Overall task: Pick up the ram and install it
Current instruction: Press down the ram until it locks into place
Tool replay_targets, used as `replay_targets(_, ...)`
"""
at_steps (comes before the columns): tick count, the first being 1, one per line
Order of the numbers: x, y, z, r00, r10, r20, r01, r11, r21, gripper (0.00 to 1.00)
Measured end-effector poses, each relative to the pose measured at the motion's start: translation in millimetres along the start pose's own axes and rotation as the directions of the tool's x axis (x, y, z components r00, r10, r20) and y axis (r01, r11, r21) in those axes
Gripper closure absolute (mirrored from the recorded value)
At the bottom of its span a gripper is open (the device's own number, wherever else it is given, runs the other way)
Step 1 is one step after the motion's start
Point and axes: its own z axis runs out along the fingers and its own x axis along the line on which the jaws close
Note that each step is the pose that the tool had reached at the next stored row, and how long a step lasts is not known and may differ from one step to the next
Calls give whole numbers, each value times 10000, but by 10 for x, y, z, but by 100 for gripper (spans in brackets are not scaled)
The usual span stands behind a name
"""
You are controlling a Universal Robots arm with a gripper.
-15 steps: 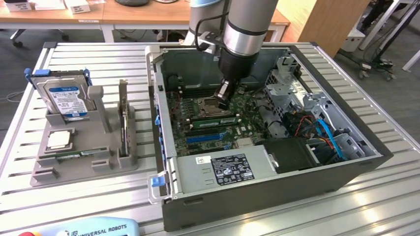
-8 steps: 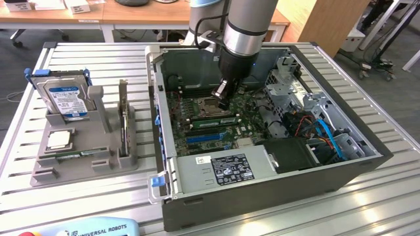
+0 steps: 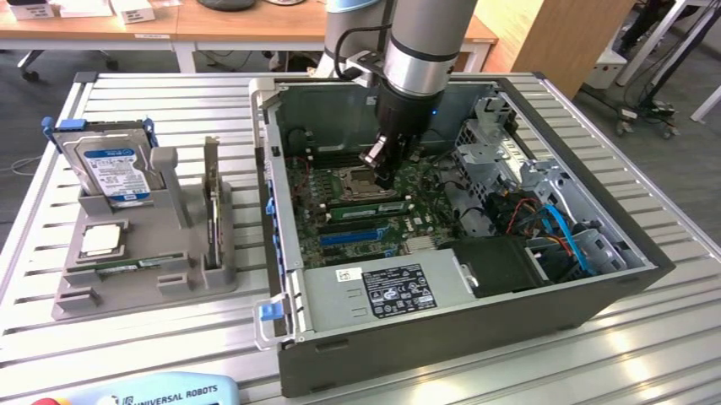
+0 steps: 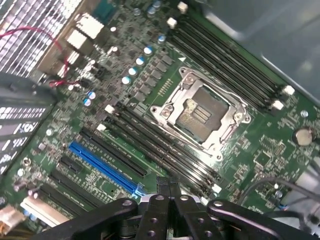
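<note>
Inside the open computer case (image 3: 295, 278) on the desk (image 3: 631, 337), the gripper (image 3: 387, 173) hangs with fingers (image 4: 167, 187) clenched above the motherboard (image 4: 240, 145), just beside the ram (image 3: 369, 205) seated in a slot by the processor socket (image 4: 200, 112).

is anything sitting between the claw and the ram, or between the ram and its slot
Nothing visible. The shut claw hangs just over the ram, which lies along the slots beside the cpu socket inside the open computer case. Whether the ram is fully seated cannot be told.
</note>
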Motion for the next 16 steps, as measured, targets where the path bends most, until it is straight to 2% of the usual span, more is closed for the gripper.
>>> replay_targets(10, 0, -1, 6, 9947, 1028, 23, -1028, 9947, 8, 90)
replay_targets(16, -1, -1, 11, 9841, 1778, 40, -1778, 9841, 14, 90)
